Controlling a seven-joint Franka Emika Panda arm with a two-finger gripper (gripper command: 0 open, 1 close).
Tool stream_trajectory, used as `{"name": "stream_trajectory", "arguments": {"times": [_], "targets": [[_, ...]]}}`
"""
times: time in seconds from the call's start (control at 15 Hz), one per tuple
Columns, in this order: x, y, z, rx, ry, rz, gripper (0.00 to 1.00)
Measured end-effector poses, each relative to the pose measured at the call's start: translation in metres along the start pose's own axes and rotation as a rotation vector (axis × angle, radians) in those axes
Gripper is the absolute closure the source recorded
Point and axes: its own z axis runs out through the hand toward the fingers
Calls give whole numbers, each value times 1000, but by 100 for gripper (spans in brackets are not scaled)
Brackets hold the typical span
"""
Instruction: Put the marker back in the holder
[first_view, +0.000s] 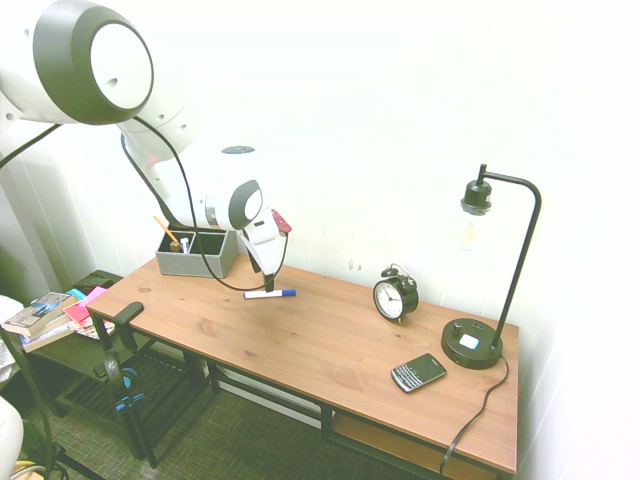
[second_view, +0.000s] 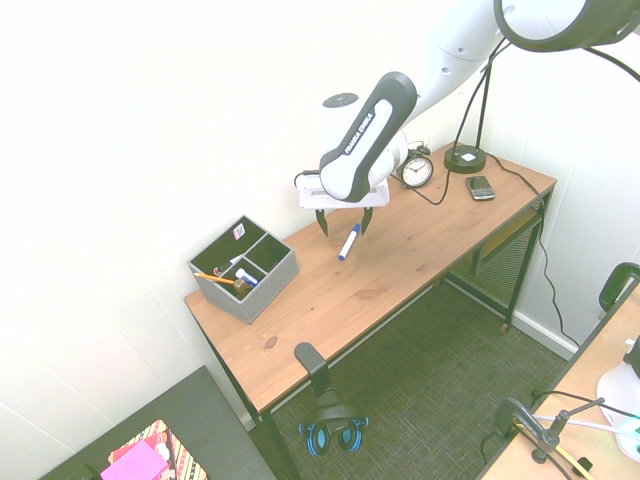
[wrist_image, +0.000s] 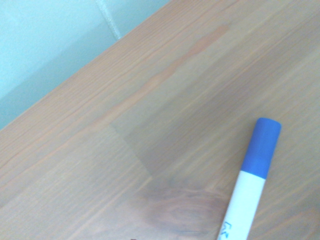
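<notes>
I see the white blue-capped marker (second_view: 349, 242) flat mid-bench on the wooden bench (second_view: 400, 262), fingers (second_view: 322, 223) apart above it, w/ open wood to the grey box holder (second_view: 245, 270) near the bench's end edge.

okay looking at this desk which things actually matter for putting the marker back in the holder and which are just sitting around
Belongs to the job:
marker, lying flat on the desk
holder, grey box at the desk's end
gripper, open above the marker

Just lying about:
alarm clock
phone
desk lamp
orange pencil in the holder
</notes>
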Motion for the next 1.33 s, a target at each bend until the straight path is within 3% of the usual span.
{"name": "stream_trajectory", "arguments": {"times": [0.47, 1.33], "targets": [[-7, -2, 36, -14, 0, 21, 100], [-3, -4, 38, -12, -13, 52, 100]]}}
